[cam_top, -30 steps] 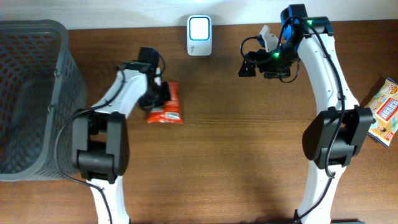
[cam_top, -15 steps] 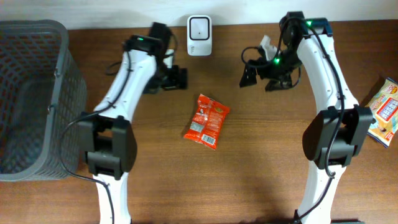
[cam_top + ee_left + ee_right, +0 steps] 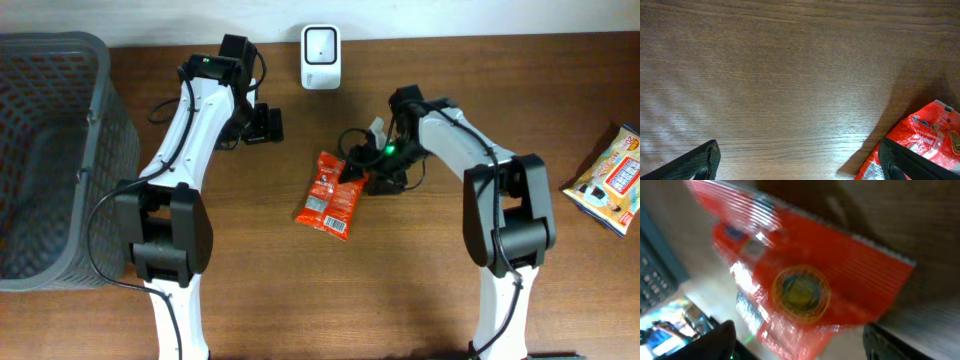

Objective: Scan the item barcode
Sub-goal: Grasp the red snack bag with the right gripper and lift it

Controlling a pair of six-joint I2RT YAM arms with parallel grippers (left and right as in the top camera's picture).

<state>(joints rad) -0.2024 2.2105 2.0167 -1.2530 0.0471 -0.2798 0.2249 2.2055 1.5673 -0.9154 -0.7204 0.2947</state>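
From above, the red snack packet lies flat on the table in front of the scanner, a little to its right, at the same place as half a second ago. The right gripper was then up beside the scanner; it has come down to the packet's end nearer the scanner. The left gripper stays left of the scanner, apart from the packet. The packet's long axis runs from the scanner side down and slightly left.

In the left wrist view, the left gripper has its jaws wide apart with only bare wood between them. A corner of the packet shows by the right finger.

The right wrist view is blurred. The right gripper has its jaws spread, the packet lies diagonally between and beyond them. Whether they touch it I cannot tell.
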